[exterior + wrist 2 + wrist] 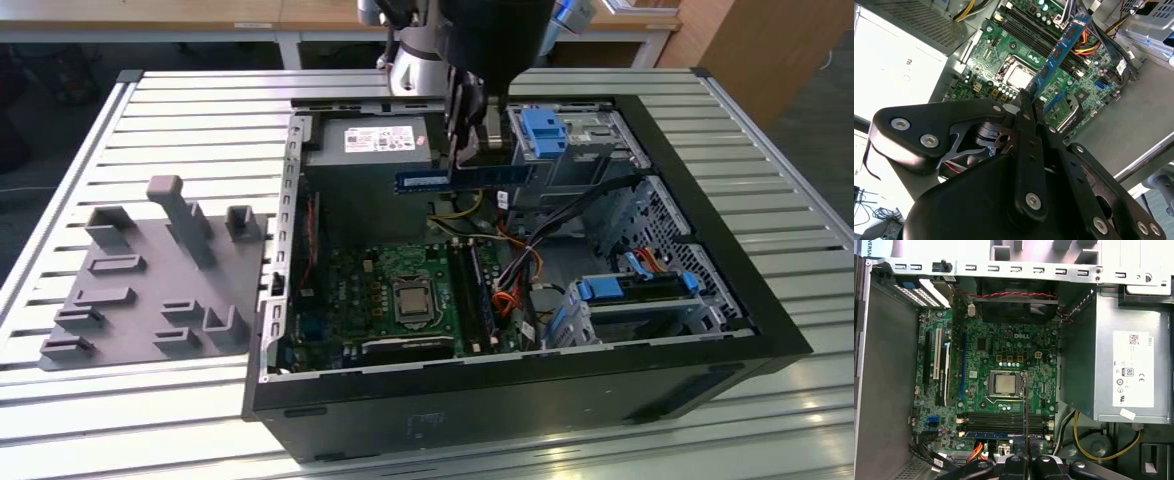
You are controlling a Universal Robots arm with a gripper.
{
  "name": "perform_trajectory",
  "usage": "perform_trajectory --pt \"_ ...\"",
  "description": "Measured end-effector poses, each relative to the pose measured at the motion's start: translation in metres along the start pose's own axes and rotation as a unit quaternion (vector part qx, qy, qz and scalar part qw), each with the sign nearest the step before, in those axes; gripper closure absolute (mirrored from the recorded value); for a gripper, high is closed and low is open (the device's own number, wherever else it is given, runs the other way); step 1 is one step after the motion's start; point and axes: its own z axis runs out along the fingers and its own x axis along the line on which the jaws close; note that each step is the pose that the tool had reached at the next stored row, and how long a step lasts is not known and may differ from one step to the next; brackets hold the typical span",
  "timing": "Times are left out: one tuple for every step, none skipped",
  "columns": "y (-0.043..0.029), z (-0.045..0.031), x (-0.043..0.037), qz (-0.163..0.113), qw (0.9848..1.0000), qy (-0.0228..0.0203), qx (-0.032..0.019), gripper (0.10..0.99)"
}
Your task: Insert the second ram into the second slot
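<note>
In the exterior view the hand [467,160] pinches the ram [427,179] near mid-length. It holds it level above the open case [767,335], which sits on the slatted metal bench [187,110]. I judge the ram light, stiff and thin. A twist could crack it, and its smooth faces may slip. A mid-length pinch on the upper part, clear of the contact edge, suits it.

In the second wrist view the ram [1061,50] juts from the black metal fingertips, blue with flat dark chips. It crosses over the green board [984,55] and the black slots [1029,31].

In the first wrist view the slots [1004,420] are long black grooves beside the square socket [1004,384]. A blue strip [999,435] lies along them; I cannot tell whether it is a seated stick.
</note>
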Motion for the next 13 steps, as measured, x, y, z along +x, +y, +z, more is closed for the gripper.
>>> perform_trajectory --pt "0.0000 0.0000 0.0006 0.000 1.0000 0.0001 0.0000 0.949" --pt "0.0000 0.0000 0.0011 0.000 1.0000 0.0003 0.0000 0.949" --pt "0.0000 0.0000 0.0017 0.000 1.0000 0.0004 0.0000 0.949" --pt "0.0001 0.0000 0.0021 0.000 1.0000 0.0006 0.0000 0.949" --pt "0.0001 0.0000 0.0027 0.000 1.0000 0.0008 0.0000 0.949" --pt "0.0001 0.0000 0.0031 0.000 1.0000 0.0010 0.0000 0.949" --pt "0.0001 0.0000 0.0033 0.000 1.0000 0.0012 0.0000 0.949" --pt "0.0001 0.0000 0.0034 0.000 1.0000 0.0016 0.0000 0.949" --pt "0.0001 -0.0001 0.0035 0.001 1.0000 0.0020 -0.0001 0.949" --pt "0.0001 -0.0001 0.0035 0.003 1.0000 0.0022 -0.0001 0.949" --pt "0.0001 0.0000 0.0036 0.005 1.0000 0.0023 0.0000 0.949" --pt "0.0001 -0.0001 0.0036 0.008 1.0000 0.0023 0.0000 0.949" --pt "0.0001 -0.0001 0.0036 0.011 0.9999 0.0023 0.0000 0.949"
